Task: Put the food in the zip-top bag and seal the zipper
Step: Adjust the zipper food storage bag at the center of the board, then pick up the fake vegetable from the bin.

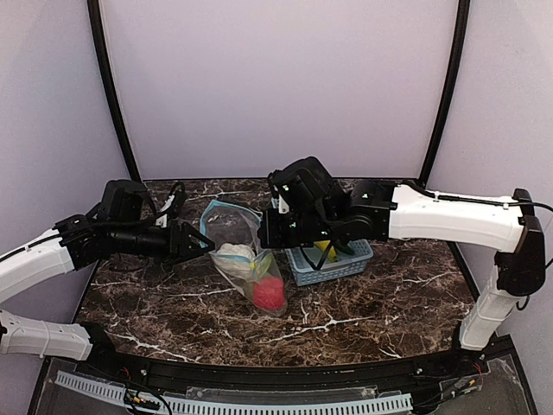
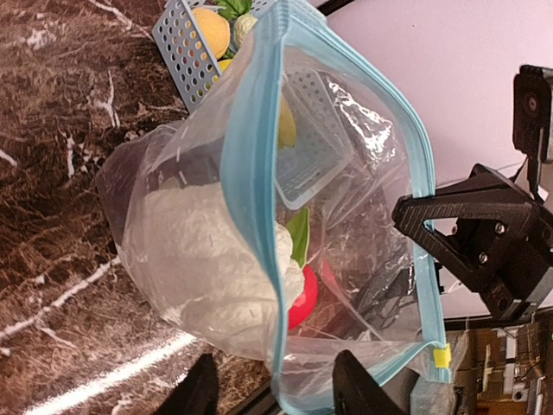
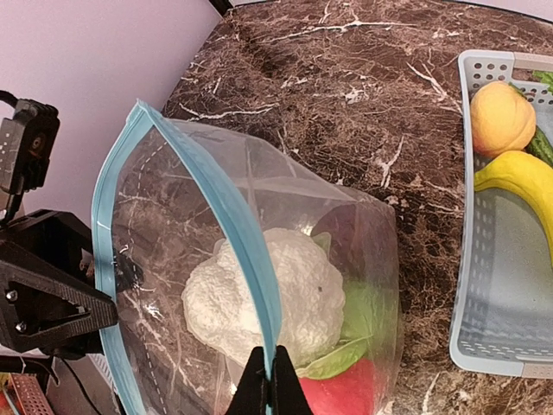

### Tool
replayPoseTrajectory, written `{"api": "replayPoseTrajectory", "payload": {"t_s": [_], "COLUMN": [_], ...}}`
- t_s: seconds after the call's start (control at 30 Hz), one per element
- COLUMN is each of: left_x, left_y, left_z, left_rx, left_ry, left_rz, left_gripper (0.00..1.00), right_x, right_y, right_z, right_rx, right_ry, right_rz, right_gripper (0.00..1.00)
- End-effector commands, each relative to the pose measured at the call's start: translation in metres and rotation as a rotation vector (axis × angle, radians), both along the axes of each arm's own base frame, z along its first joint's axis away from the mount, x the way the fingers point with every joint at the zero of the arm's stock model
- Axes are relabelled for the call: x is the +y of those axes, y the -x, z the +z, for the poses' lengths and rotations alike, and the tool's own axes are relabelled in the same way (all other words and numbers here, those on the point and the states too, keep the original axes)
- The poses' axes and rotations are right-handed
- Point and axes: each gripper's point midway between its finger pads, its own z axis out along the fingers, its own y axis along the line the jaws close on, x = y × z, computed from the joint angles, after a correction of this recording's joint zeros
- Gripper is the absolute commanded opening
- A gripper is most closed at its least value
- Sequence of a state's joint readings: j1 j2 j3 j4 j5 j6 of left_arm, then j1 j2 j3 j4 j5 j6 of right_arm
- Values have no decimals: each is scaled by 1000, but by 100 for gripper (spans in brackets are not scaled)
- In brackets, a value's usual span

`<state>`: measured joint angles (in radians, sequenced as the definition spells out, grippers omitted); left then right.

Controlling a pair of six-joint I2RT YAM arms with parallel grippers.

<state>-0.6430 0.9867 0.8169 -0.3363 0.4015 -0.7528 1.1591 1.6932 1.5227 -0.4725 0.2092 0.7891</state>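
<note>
Since the right tool is clamped on the zipper, we should shut the parted left tool squarely on the zip-top bag at its 9 o'clock rim. Keep mouth wide.

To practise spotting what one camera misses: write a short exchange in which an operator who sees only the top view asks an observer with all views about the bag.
Operator: Is the right gripper holding the bag?
Observer: Yes. Its wrist view shows it shut on the zipper.
Operator: And the left gripper?
Observer: Open. Its wrist view shows the zipper edge passing between its fingers, which stand well apart.
</note>
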Motion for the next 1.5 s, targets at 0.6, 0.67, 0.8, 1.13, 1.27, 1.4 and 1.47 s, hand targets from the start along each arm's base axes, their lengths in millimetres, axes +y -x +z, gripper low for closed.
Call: {"api": "replayPoseTrajectory", "payload": {"t_s": [0.6,0.67,0.8,1.13,1.27,1.4,1.47], "left_x": [2,2,2,7,8,8,8], "left_y": [-7,-7,-7,-6,-4,-4,-4], "left_z": [24,22,21,20,20,20,21], "left_rx": [-102,-103,-105,-120,-124,-127,-128], "left_ry": [39,39,37,23,23,18,17], "left_rz": [14,18,17,24,23,19,18], "left_gripper": [1,1,1,1,1,1,1], "right_x": [-24,-33,-58,-121,-144,-157,-161], "right_y": [13,13,7,-36,-58,-79,-90], "right_z": [58,64,63,24,-6,-31,-44], "right_rx": [-174,-194,-211,-100,-44,1,9], "right_ry": [-9,4,55,169,259,324,366], "right_rz": [102,98,48,-93,-129,-139,-136], "right_gripper": [80,91,98,99,99,98,96]}}
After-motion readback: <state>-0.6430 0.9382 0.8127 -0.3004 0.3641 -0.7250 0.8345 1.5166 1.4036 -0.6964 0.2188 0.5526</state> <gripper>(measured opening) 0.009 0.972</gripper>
